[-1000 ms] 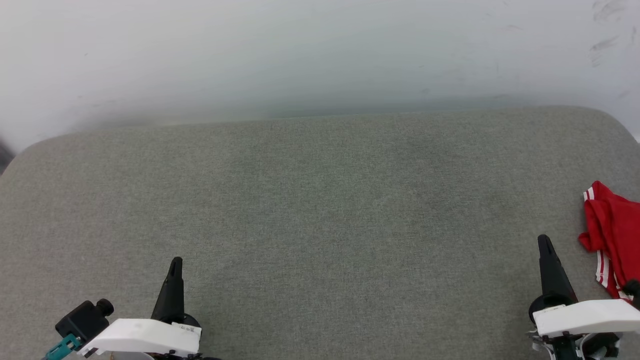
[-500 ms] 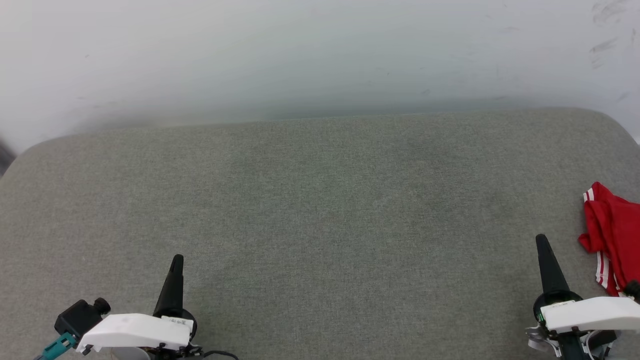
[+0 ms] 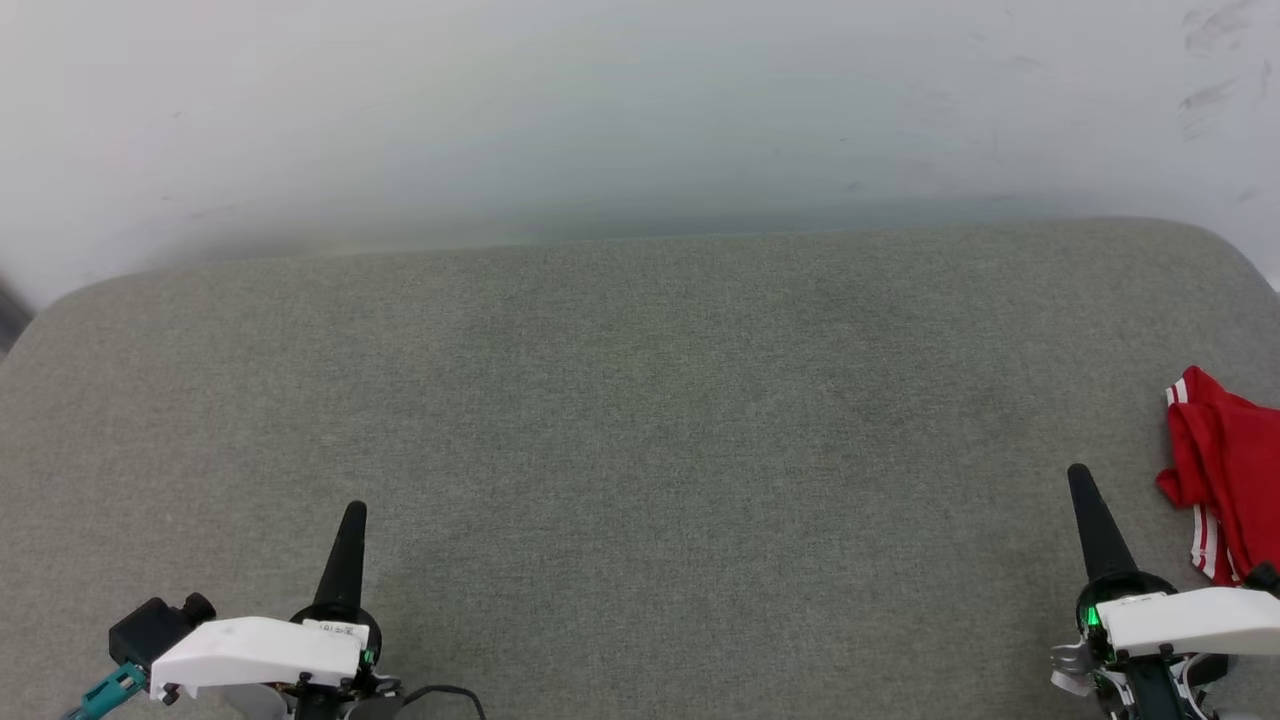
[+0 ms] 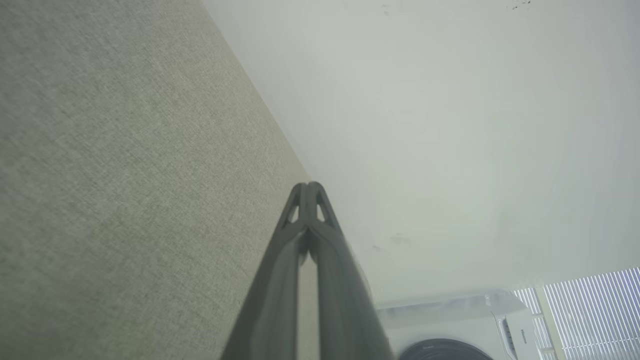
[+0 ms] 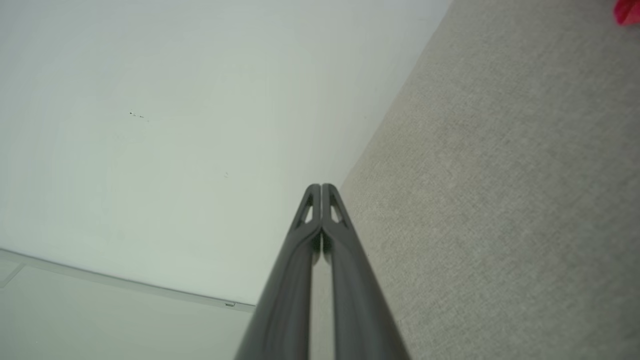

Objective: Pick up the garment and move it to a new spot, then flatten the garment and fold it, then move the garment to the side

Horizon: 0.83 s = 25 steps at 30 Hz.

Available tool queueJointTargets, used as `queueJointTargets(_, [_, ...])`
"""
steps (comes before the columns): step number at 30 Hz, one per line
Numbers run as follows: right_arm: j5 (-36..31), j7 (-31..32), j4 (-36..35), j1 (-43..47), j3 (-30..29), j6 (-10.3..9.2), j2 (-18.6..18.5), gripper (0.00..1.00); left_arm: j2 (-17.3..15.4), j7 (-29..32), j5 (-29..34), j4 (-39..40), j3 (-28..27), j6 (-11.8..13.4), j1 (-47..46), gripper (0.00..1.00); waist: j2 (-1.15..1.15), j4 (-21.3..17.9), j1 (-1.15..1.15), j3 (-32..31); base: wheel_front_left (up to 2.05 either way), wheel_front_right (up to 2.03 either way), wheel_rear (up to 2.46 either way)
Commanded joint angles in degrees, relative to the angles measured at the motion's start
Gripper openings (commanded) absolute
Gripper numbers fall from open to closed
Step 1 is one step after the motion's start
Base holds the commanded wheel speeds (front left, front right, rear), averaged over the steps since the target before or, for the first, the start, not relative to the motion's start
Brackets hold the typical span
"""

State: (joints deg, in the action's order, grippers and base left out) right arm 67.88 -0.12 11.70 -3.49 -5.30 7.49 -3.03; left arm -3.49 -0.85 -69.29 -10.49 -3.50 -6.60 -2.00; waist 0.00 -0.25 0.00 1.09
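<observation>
Seemingly parked, left tool (image 3: 352,515) and right tool (image 3: 1080,478) sit clenched, empty, over the table (image 3: 640,420); the garment (image 3: 1228,465) lies bunched at its right edge.

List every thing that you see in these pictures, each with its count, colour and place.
garment: one, red with white stripes, crumpled at the right edge of the head view.
padded surface: one, grey fabric, spread before the robot.
wall: one, white, behind the surface.
appliance: one, white with a dark round door, bottom of the left wrist view.
blinds: one set, white, right of the appliance.
left gripper: one, dark, shut, lower left of the head view.
right gripper: one, dark, shut, lower right, left of the garment.
</observation>
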Motion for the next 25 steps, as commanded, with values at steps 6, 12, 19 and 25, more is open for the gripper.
queueJointTargets(6, [4.32, 1.2, 0.17, -1.69, -0.32, 0.01, -0.12, 0.0, -0.36, 1.16, -4.1, -0.27, -0.37, -0.46, -1.76, 0.0, 0.0, 0.03, 0.0, -0.11, 0.0, 0.0, 0.0])
queueJointTargets(12, [7.38, 2.01, 0.49, -1.73, -0.44, 0.01, -0.11, 0.0, -0.34, 2.01, -7.07, -0.79, -0.67, -0.5, -2.25, 0.0, 0.0, 0.06, 0.0, -0.21, 0.0, 0.0, 0.0])
queueJointTargets(19, [10.79, 2.89, 0.82, -2.04, -0.57, 0.01, -0.09, 0.0, -0.3, 2.92, -10.37, -1.37, -1.0, -0.62, -2.56, 0.0, 0.0, 0.09, 0.0, -0.33, 0.0, 0.0, 0.0])
queueJointTargets(25, [14.43, 3.87, 1.24, -2.35, -0.72, 0.01, -0.06, 0.0, -0.26, 3.93, -13.88, -1.91, -1.34, -0.71, -3.2, 0.0, 0.0, 0.13, 0.0, -0.46, 0.0, 0.0, 0.0])
